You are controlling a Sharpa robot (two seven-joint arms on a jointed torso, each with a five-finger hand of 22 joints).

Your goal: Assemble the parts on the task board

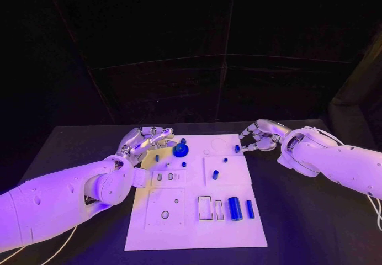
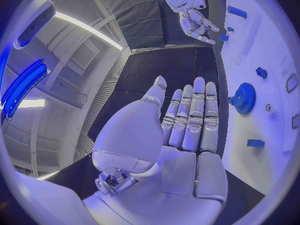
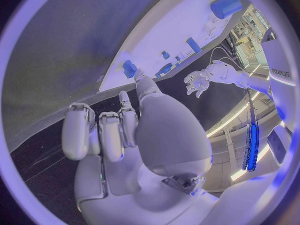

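Two hands over task board (image 1: 239, 232): we see left hand (image 1: 146, 141) flat, fingers straight, holding nothing, beside blue gear (image 1: 180, 149); right hand (image 1: 256, 138) reaching small blue part (image 1: 237, 148). We read no writing.

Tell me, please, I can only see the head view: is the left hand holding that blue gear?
Observer: No. In the left wrist view the left hand has a bare palm and straight fingers. The blue gear sits on the task board beside the fingertips, with a gap between them.
Operator: Does the right hand have the little blue piece?
Observer: The right wrist view shows one fingertip reaching that piece near the board's edge while the other fingers curl in. I cannot tell whether it is pinched.
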